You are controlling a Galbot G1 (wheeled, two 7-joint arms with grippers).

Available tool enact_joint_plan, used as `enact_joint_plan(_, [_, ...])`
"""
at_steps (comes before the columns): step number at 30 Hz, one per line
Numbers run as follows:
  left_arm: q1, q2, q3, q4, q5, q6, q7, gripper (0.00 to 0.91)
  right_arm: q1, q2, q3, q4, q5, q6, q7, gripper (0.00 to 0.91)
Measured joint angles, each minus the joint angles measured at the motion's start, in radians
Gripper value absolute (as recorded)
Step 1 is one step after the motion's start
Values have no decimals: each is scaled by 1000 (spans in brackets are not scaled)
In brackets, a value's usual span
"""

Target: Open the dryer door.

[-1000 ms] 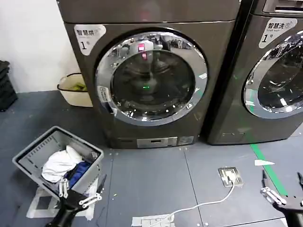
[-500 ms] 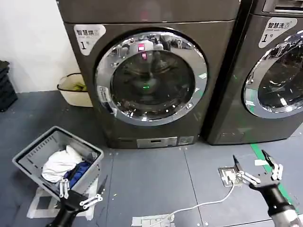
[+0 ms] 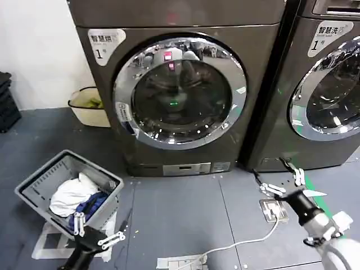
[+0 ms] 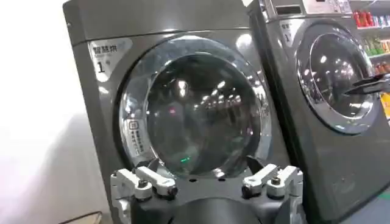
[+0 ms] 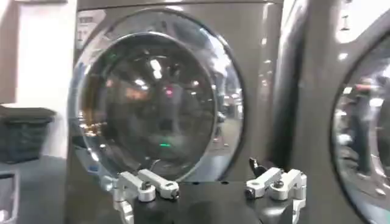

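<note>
While both my arms sit low, my right gripper [image 3: 279, 179] holds at about 4 o'clock in the head view, fingers spread wide and holding nothing, above the grey floor [image 3: 180, 208] and near the foot of the machines. My left gripper [image 3: 94, 233] rests at 7 o'clock, fingers likewise apart and empty, just beside the laundry basket [image 3: 39, 188].

Count, working outward:
- Grippers: two.
- Dryer door [image 3: 180, 93]: one, round, chrome-ringed, shut flush, at 12 o'clock on the dryer [image 3: 259, 67] labelled 1. The glass is dark with reflections; the drum behind it is hard to make out.
- Second machine [image 3: 329, 84]: one, at 2 o'clock, cut off by the frame edge.
- Laundry basket: one, grey, at 8 o'clock, holding white and blue cloth.
- Floor socket [image 3: 274, 210]: one, with a white cable [image 3: 236, 245], just left of my right arm.
- Cream bin [image 3: 90, 107]: one, at 10 o'clock, partly hidden by the dryer's side.
</note>
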Motion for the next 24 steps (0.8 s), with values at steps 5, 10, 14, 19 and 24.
enact_joint_plan(5, [2, -5, 0, 0, 2, -3, 0, 907, 122, -51, -109, -45, 44, -7, -5, 907])
enact_joint_plan(10, [-1, -8, 2, -1, 11, -4, 3, 907, 264, -67, -232, -91, 63, -16, -9, 907])
enact_joint_plan(14, [-4, -12, 2, -5, 14, -4, 4, 907, 391, -62, -335, -133, 91, -27, -20, 907])
enact_joint_plan(19, [-7, -20, 3, -7, 18, -4, 7, 907, 530, -47, -454, -183, 115, -38, -37, 907])
enact_joint_plan(24, [-4, -29, 4, -11, 22, -5, 8, 907, 641, -23, -556, -223, 123, -42, -43, 907])
